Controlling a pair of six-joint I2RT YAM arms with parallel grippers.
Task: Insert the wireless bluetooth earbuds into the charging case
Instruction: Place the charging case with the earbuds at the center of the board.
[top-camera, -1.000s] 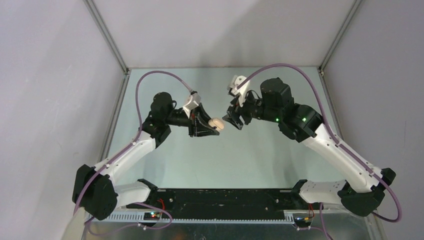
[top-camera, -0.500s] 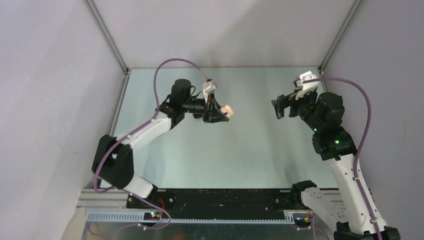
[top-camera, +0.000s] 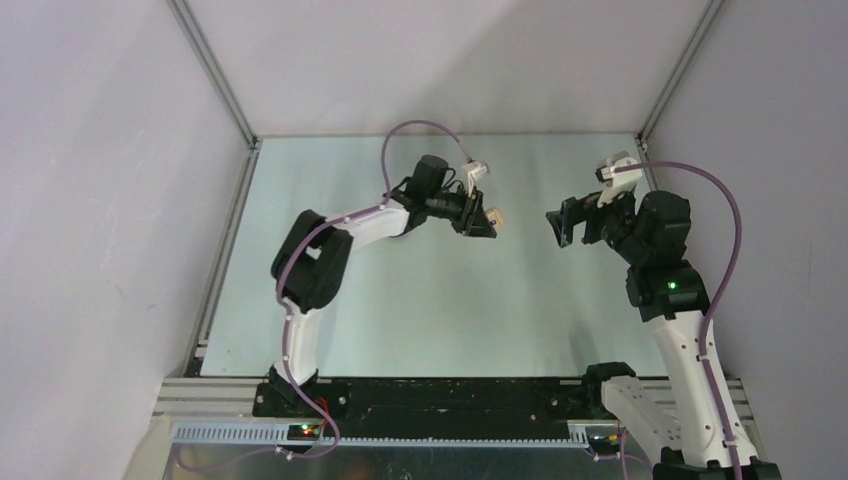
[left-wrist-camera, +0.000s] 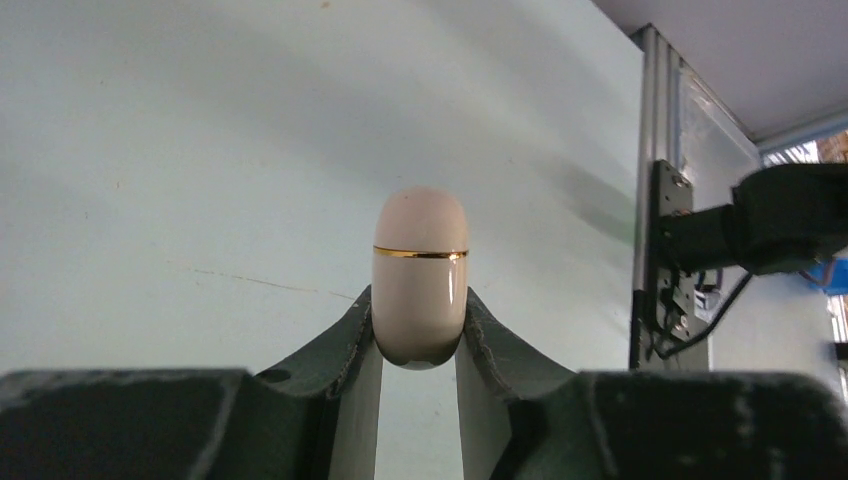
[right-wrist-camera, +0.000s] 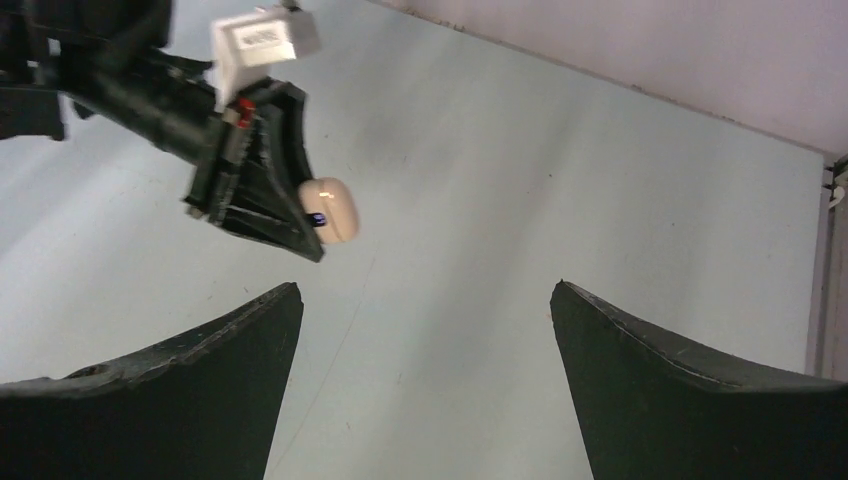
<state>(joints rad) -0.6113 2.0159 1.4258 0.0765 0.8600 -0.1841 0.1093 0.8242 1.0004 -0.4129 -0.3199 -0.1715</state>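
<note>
My left gripper (top-camera: 487, 220) is shut on a pale beige charging case (top-camera: 496, 217), held above the table at mid-back. In the left wrist view the case (left-wrist-camera: 420, 270) is closed, with a thin gold band round it, and its lower end is pinched between the fingertips (left-wrist-camera: 350, 330). My right gripper (top-camera: 558, 222) is open and empty, facing the case from the right, with a gap between them. In the right wrist view the case (right-wrist-camera: 330, 208) sits up left, beyond my open fingers (right-wrist-camera: 250, 340). No earbuds are in view.
The pale green table (top-camera: 430, 310) is bounded by a metal rail on the left (top-camera: 225, 240) and the right (left-wrist-camera: 655, 110), with grey walls around. The left arm (top-camera: 330, 235) stretches far across the back of the table.
My left arm has reached further back and right, carrying the case. My right gripper pulled away from the case to the right a second ago and has since barely moved.
</note>
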